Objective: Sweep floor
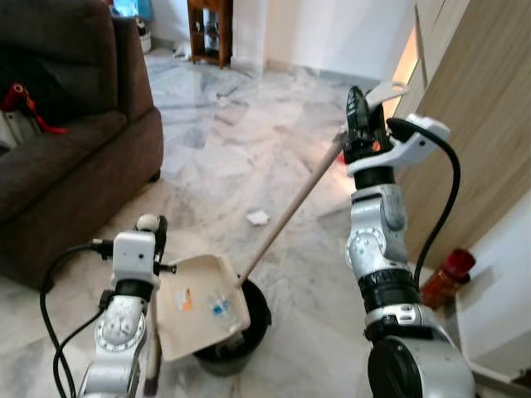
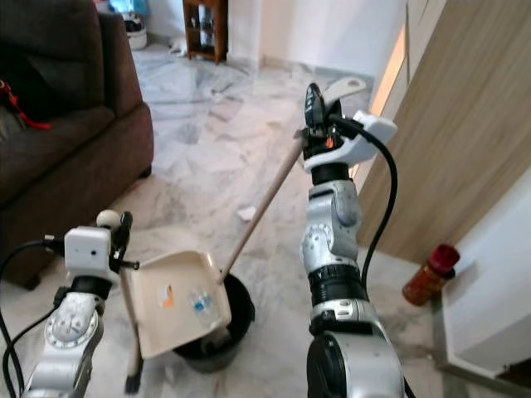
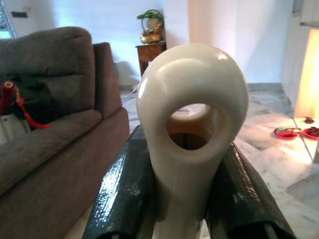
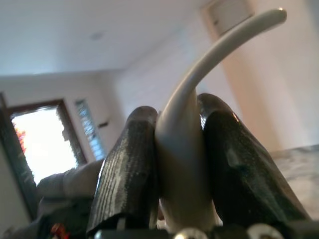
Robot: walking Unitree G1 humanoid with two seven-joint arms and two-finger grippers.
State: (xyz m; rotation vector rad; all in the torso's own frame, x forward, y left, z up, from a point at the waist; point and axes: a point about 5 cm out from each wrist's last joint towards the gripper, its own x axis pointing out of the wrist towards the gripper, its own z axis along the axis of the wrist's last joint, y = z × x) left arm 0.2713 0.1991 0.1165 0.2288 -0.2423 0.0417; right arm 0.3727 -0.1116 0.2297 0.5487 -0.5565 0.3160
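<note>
Floor (image 1: 224,157): glossy grey-white marble. Sofa (image 1: 66,157): matt brown cloth. Dustpan (image 1: 199,303) & broom handle (image 1: 290,211): smooth cream plastic. Bin (image 1: 249,332): black plastic. 2 fingers (image 3: 124,194): black w/ textured sheen. Wall panel (image 1: 473,108): wood-look, matt.

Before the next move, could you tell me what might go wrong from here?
1. The dustpan, held by the right gripper, is tilted over the black bin; scraps might slide past the rim.
2. The broom handle in the left gripper could knock the bin.
3. The paper scrap may be missed.
</note>
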